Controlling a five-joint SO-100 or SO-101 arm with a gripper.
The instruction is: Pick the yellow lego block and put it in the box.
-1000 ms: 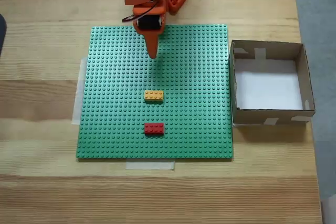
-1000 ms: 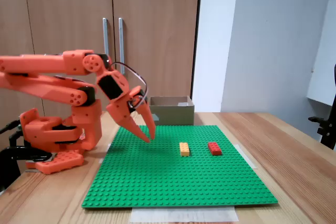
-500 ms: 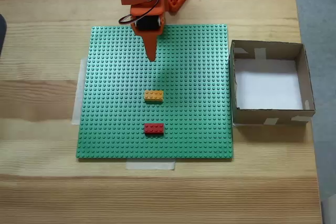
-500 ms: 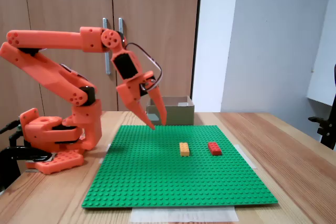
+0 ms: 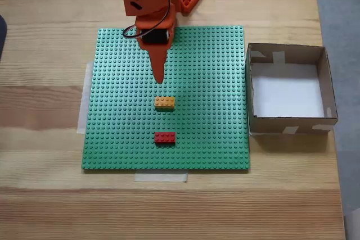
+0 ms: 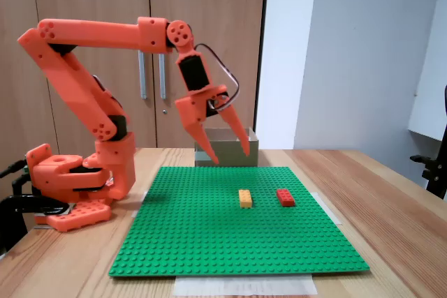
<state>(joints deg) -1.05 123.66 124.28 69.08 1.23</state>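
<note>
From my side-on fixed view, nearest to me is a strip of pale tape (image 6: pixel 243 285) on the light wooden table (image 6: pixel 391 221), tucked under the front edge of the large green studded baseplate (image 6: pixel 209 242). In the fixed view from above the same baseplate (image 5: pixel 112 111) lies flat on the table (image 5: pixel 45 195), with tape strips at its lower and left edges.

Further in I have the two bricks sitting on the baseplate. The small red rectangular lego brick (image 6: pixel 285 197) sits to the right of the small yellow-orange rectangular lego block (image 6: pixel 245 197) in the side view; from above, the red brick (image 5: pixel 165 137) is below the yellow block (image 5: pixel 164 102), the two near each other but apart. The yellow block is near the middle of the plate, untouched.

Beyond them my orange claw (image 6: pixel 228 154) hangs in the air above the baseplate, tips pointing down, its two fingers spread moderately apart and holding nothing. From above, the claw (image 5: pixel 158 78) points toward the yellow block, its tip just short of it and clear of it.

Behind that, the orange jointed arm (image 6: pixel 105 33) folds back to its base (image 6: pixel 70 179) at the left end of the table.

Farthest in the side view is the square shallow brown cardboard box (image 6: pixel 227 146). From above, the box (image 5: pixel 251 91) sits just beside the baseplate's right edge, white-bottomed, with pale tape pieces on its rim.
</note>
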